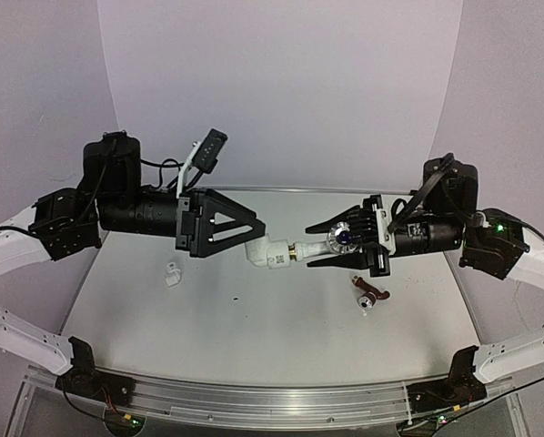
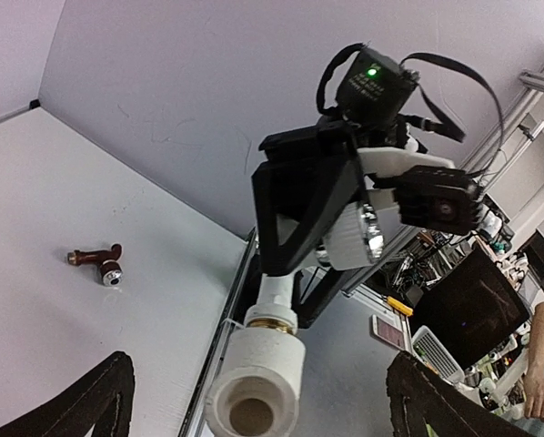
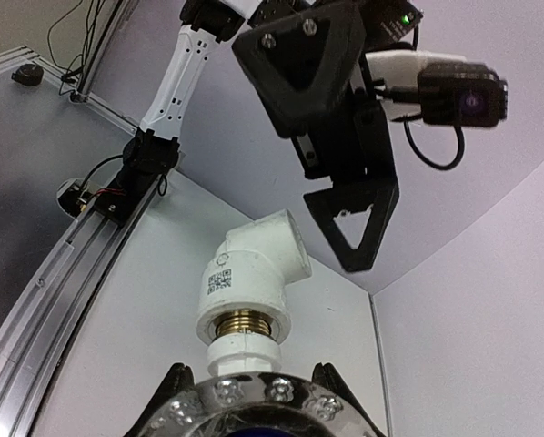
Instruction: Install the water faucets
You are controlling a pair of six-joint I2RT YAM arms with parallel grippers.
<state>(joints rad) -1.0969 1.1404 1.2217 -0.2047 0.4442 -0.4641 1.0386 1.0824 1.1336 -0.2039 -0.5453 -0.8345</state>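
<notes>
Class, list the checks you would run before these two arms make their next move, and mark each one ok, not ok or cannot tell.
1. The right gripper grips the tap at its knob: ok.
2. The elbow fitting sits on the tap's brass thread: ok.
3. The joint is screwed fully tight: cannot tell; a ring of brass shows.
4. The left gripper is open, its fingers apart from the elbow fitting on both sides: ok.
5. The small brown part lies on the table, apart from both grippers: ok.
6. The loose white fitting lies on the table, below the left arm, untouched: ok.
</notes>
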